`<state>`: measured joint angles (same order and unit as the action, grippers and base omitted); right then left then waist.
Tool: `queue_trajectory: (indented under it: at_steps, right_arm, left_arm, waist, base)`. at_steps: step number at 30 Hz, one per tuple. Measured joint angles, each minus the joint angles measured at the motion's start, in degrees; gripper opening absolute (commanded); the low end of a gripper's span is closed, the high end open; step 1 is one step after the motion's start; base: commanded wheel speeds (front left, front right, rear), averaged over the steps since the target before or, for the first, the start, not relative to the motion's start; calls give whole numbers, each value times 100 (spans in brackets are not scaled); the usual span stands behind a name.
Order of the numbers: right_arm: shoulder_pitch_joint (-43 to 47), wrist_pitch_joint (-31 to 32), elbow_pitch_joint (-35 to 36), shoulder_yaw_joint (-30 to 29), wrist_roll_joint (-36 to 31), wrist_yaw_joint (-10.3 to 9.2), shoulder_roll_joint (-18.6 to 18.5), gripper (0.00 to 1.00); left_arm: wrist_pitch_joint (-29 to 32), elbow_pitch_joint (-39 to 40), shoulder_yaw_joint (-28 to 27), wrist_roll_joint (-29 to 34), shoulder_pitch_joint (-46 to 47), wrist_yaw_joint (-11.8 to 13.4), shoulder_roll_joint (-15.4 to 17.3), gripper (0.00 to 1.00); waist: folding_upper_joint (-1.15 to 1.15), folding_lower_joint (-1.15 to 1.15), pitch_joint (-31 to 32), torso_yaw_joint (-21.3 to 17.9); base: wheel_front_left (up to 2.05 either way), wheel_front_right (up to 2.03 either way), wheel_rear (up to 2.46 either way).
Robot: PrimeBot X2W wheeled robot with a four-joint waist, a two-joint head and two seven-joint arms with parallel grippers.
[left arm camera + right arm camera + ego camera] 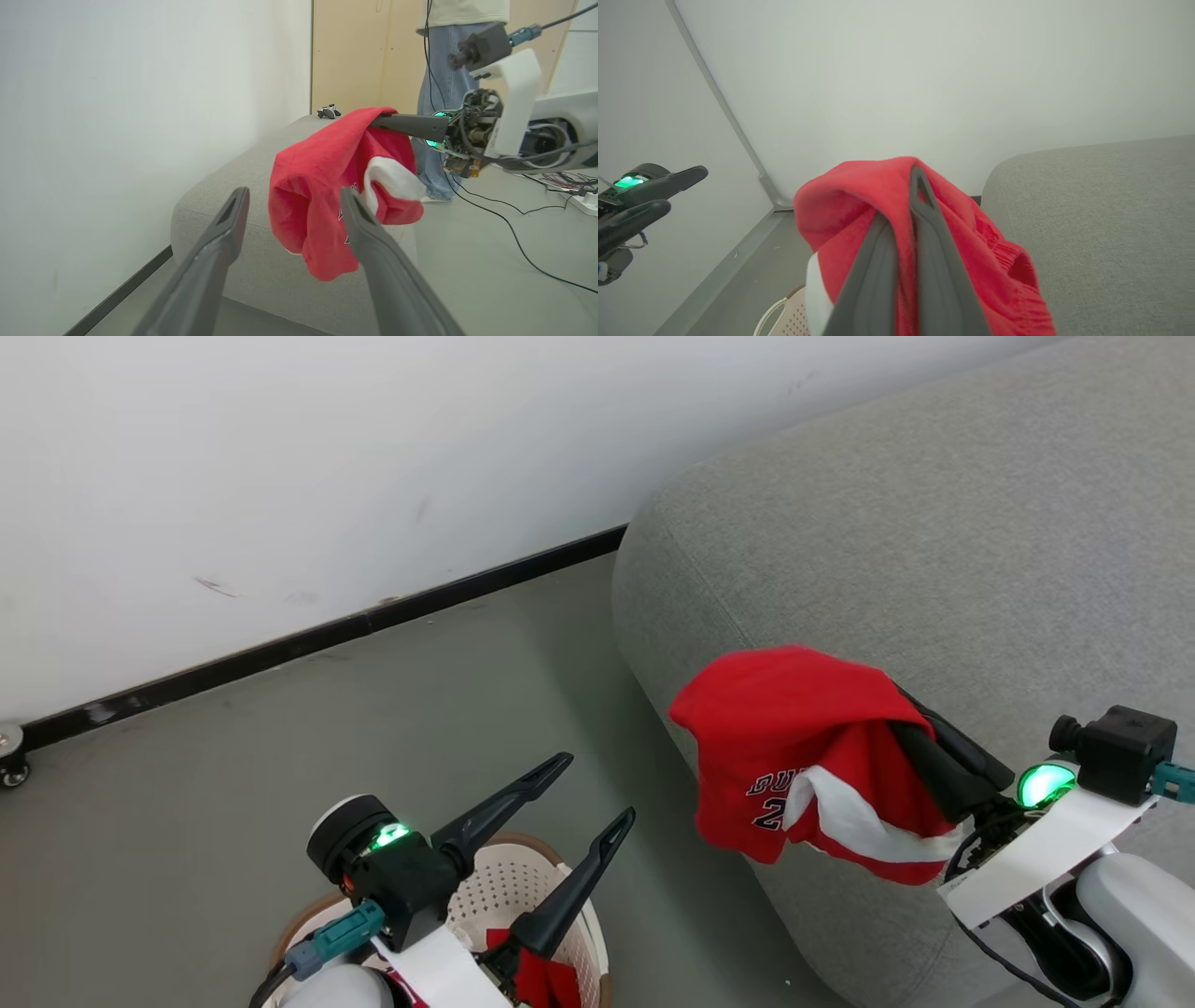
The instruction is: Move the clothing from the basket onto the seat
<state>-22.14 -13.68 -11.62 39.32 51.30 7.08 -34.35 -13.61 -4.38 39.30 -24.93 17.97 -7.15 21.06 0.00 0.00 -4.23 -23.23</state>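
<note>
At the seat's rounded corner: my right fingers (pixel 934 261) are pressed together on a red jersey (pixel 784 728). They pinch one fold while the rest drapes over them and hangs loose, clear of the seat (pixel 934 523) as far as I can tell.
Off the seat's corner, on the floor: the basket (pixel 509 887) stands with more red clothing (pixel 546 980) inside. My left fingers (pixel 504 807) are spread wide above it, holding nothing.
Risk, drop point: the jersey hangs by the seat's edge rather than over its broad top. If I let go here, I judge it slides down the seat's side onto the floor (pixel 280 784).
Risk, snag: cloth wraps over my right fingertips, so parting them may not free it. It could cling and get dragged back off the seat as I pull away.
Risk, slip: the pinch takes just a fold, and much of the cloth, white trim included, dangles free below it. A quick swing toward the seat could tug it out early.
Risk, far end of the seat: a small dark-and-white object (pixel 329 111) lies on top, and a person (pixel 444 70) stands beyond it. A long reach along the seat would bring me toward both.
Risk, left arm: my spread left fingers point toward the hanging jersey. Crowding both arms at the seat's corner could catch the cloth between them.
</note>
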Motion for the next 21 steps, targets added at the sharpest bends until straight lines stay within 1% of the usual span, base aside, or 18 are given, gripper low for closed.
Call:
queue_trajectory:
  at_steps: [9, 16, 21]
  right_arm:
    - [-83, 0, -43, -178, 1, 0, -15, 0]
    - [-717, -2, -270, -501, 0, 0, -75, 0]
    - [-1065, -10, -581, -589, -30, 0, -142, 0]
  left_arm:
    - [-2, 0, -81, 2, 89, 1, 21, 100]
    - [-2, 79, -230, 44, 176, 60, 131, 100]
    - [-2, 148, -325, 58, 207, 120, 231, 100]
  waist:
    - [0, 0, -133, -229]
    - [0, 0, -287, -302]
    - [0, 0, -409, -284]
  base:
    - [0, 0, 0]
    - [0, 0, 0]
    - [0, 0, 0]
